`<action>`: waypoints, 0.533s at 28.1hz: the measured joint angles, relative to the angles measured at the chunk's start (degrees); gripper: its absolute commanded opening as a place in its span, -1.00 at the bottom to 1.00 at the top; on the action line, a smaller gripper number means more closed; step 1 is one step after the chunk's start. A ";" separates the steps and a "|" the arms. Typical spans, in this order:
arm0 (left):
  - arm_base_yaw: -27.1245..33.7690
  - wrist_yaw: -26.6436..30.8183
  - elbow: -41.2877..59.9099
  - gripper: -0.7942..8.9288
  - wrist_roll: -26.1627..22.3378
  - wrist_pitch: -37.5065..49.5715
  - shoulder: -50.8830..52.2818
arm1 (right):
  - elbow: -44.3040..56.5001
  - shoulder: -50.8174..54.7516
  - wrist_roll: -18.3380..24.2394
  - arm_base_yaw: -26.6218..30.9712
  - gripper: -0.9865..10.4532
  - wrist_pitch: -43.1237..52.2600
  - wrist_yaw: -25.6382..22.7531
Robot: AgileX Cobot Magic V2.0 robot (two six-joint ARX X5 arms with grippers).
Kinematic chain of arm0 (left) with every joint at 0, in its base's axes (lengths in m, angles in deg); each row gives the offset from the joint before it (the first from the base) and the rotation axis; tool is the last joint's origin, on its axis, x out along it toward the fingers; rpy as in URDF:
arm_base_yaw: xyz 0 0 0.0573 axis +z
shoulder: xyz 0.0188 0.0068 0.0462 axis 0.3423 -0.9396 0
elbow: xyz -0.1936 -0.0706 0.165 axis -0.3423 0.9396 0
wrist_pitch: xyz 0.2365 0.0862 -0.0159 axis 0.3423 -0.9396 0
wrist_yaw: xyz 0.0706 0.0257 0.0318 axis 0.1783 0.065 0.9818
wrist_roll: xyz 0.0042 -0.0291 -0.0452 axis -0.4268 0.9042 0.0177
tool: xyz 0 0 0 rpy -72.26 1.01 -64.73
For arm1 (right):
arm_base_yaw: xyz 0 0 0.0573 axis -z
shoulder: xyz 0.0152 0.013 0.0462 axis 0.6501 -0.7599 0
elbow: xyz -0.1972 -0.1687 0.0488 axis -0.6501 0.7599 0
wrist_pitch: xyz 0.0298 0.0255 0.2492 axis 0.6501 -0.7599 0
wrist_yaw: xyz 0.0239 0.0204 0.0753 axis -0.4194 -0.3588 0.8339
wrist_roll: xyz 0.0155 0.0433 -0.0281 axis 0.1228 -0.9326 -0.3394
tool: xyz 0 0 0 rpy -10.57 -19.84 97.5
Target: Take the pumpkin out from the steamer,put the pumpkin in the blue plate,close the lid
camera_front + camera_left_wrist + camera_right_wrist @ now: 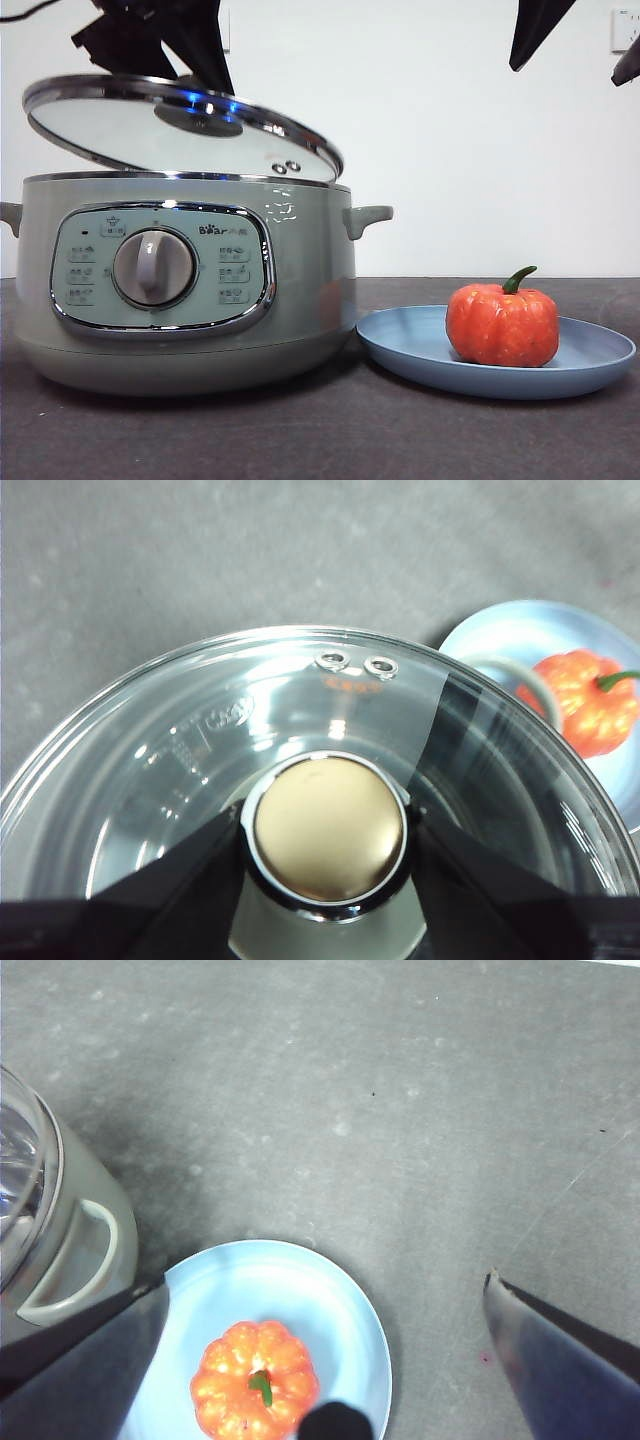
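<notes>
**Lid held tilted over the pot, pumpkin already plated**

Front view: the steamer (185, 285), a broad sage-green pot with a chrome rim, stubby side handles and a round dial, stands beside the blue plate (590, 355), whose rim nearly touches the pot's base. The pumpkin (502, 324), ribbed, orange-red and glossy with a curved green stem, sits upright in the plate. The lid (120, 125) hangs tilted just above the pot, one edge low near the rim and the other raised, so it is not yet seated; judging by this, only the closing remains. A dark arm comes down onto the lid's centre.

Left wrist view: the left gripper (325, 830) has its two black jaws pressed against either side of the lid's smooth, rounded pale knob (325, 828), which explains why the lid hangs at an angle. The glass is clear and glossy, with two small vent holes near its chrome edge. The plate and pumpkin show beyond the rim.

Right wrist view: the right gripper (325, 1360) hovers high above the plate with jaws spread wide, holding nothing. The grey table (400, 1110) looks finely speckled and matt.
</notes>
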 measured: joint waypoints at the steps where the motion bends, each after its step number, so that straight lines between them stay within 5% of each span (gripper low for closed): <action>1: 0.00 0.00 0.00 -0.85 0.00 -0.07 -0.37 | 0.00 0.00 0.00 0.00 0.21 -0.11 0.00; 15: -0.26 -0.33 0.00 -0.85 0.00 -1.31 -1.57 | 0.00 0.00 0.00 0.00 0.21 -0.33 0.00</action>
